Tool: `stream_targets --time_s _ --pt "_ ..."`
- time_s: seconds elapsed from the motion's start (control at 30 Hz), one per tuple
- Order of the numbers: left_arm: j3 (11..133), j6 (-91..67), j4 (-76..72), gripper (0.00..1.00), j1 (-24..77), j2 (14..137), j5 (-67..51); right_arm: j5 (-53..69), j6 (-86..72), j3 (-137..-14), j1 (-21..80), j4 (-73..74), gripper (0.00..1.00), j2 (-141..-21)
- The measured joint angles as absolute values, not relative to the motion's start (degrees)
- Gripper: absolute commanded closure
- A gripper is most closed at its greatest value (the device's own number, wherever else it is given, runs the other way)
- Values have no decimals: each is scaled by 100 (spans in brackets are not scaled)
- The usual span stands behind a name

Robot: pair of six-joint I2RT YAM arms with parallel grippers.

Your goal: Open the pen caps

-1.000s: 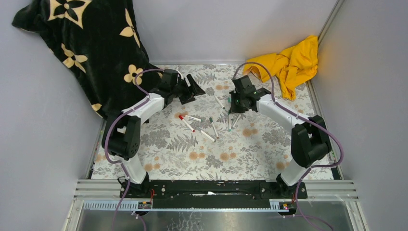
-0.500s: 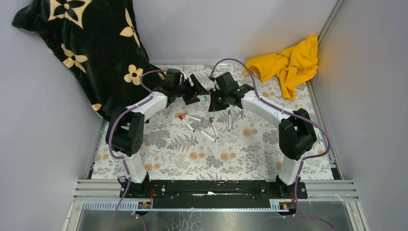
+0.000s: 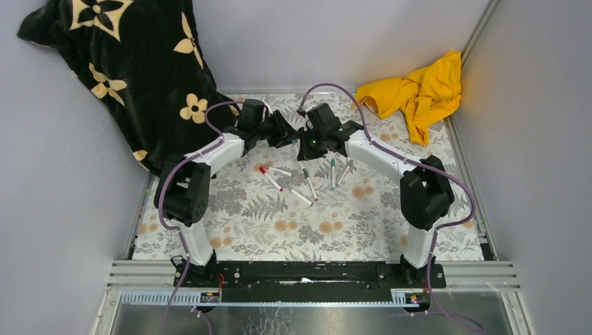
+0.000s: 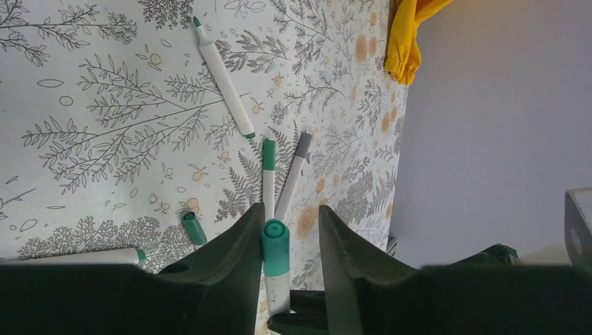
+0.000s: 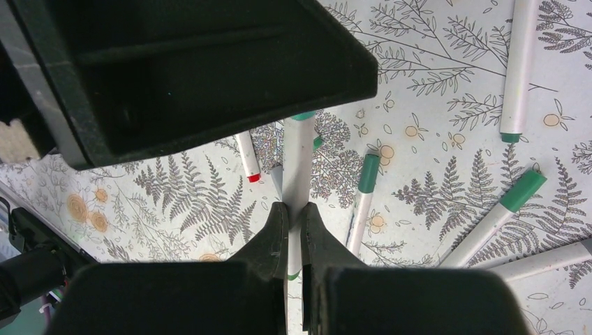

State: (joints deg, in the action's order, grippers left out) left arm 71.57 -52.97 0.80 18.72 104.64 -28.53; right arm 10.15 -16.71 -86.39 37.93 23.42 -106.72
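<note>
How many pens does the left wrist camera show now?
5. A held pen stands inside the open left gripper. On the table: a long pen at top, a green-capped pen, a grey-capped pen beside it, and an edge pen at lower left. More may be hidden.

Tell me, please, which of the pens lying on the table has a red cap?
The leftmost pen on the table in the top view: its cap is red, and no other cap lying there is.
</note>
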Motion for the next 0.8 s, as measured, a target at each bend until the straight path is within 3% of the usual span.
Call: stream_targets --time_s 0.8 --pt "7098 -5295 34 69 1872 10506 -2869 888 -1625 -8641 3791 2292 100 -10683"
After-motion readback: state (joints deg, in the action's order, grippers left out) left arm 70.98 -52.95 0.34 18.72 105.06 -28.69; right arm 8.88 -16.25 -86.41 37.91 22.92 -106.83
